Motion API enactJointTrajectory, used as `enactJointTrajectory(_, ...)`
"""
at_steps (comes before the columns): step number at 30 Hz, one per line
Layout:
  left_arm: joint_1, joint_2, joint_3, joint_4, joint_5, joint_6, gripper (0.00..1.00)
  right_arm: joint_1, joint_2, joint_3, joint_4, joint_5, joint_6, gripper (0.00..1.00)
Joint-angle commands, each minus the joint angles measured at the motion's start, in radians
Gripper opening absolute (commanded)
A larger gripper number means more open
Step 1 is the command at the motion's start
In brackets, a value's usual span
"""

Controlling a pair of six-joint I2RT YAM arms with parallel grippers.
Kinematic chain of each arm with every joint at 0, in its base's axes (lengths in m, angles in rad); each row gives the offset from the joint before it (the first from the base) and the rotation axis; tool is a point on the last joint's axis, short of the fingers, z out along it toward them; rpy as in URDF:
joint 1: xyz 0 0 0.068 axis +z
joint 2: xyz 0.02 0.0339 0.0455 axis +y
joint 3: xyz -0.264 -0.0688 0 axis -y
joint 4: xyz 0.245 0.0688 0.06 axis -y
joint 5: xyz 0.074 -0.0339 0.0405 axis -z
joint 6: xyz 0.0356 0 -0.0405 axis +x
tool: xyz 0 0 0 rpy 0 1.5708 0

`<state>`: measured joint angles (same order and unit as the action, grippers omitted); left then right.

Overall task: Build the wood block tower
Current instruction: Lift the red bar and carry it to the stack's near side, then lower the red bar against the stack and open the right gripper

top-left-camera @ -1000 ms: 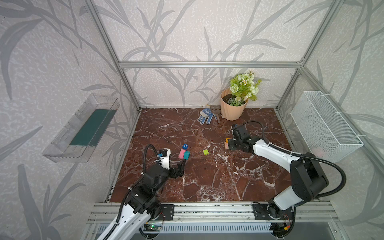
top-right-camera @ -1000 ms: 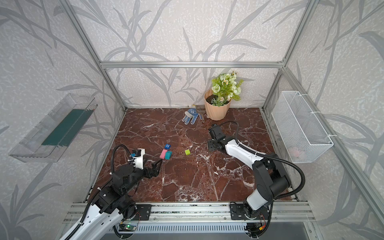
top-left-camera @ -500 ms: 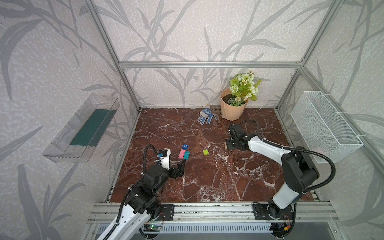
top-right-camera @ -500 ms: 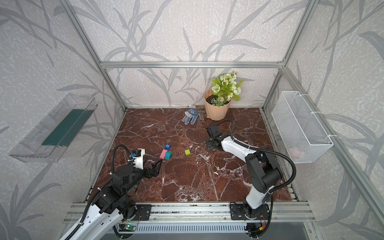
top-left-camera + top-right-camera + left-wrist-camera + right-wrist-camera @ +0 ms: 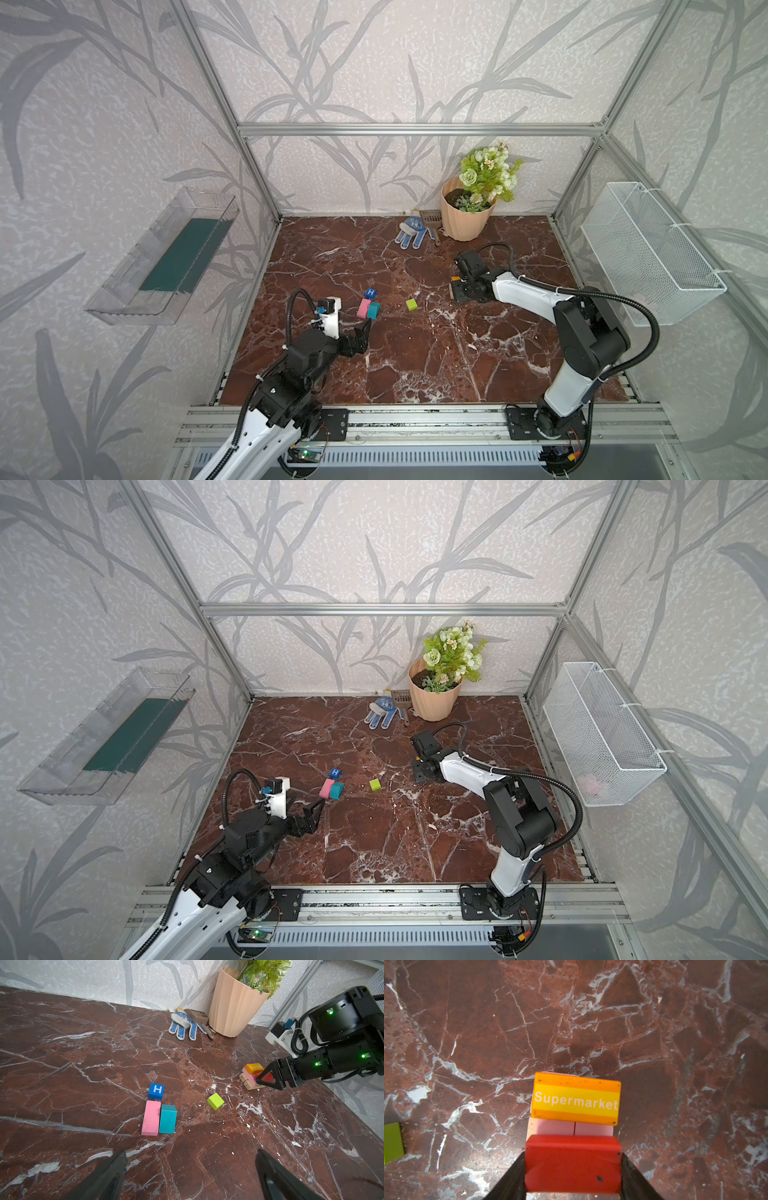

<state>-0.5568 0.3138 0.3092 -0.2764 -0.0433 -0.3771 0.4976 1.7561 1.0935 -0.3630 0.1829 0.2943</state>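
Observation:
The tower [image 5: 252, 1076] stands right of centre: two tan blocks [image 5: 249, 1084] at the bottom, pink blocks [image 5: 591, 1128] across them, and an orange "Supermarket" block [image 5: 576, 1098] on top. My right gripper [image 5: 573, 1167] is shut on a red block [image 5: 573, 1163], held on the pink layer beside the orange one. In both top views the right gripper [image 5: 457, 291] covers the tower. A blue H cube [image 5: 156, 1090], pink block [image 5: 151, 1118], teal block [image 5: 168, 1119] and lime block [image 5: 215, 1101] lie loose. My left gripper [image 5: 191, 1159] hangs open and empty just short of them.
A peach flowerpot [image 5: 463, 220] with a glove [image 5: 411, 235] and a scoop [image 5: 430, 218] stands at the back. A white wire basket [image 5: 648, 253] hangs on the right wall. On the left wall is a clear tray [image 5: 166, 257].
My right gripper has edged slightly left over the tower with the red block, its elbow swinging inward. The left arm and the loose blocks have not moved.

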Motion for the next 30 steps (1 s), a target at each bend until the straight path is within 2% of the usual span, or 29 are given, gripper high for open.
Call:
enactJointTrajectory(1,-0.004,-0.005,-0.008,0.005,-0.004,-0.005,0.98,-0.009,0.022,0.026,0.008,-0.007,0.000,0.49)
enactJointTrajectory(14,-0.004,-0.007,-0.008,0.005,-0.004,-0.005,0.98,-0.016,0.034,0.031,0.023,-0.030,0.015,0.50)
enactJointTrajectory(25,-0.005,-0.009,-0.009,0.005,-0.002,-0.005,0.98,-0.026,-0.032,-0.006,0.048,-0.082,0.072,0.51)
enactJointTrajectory(30,-0.004,-0.009,-0.009,0.003,0.000,-0.005,0.98,-0.026,-0.044,-0.003,0.041,-0.057,0.094,0.54)
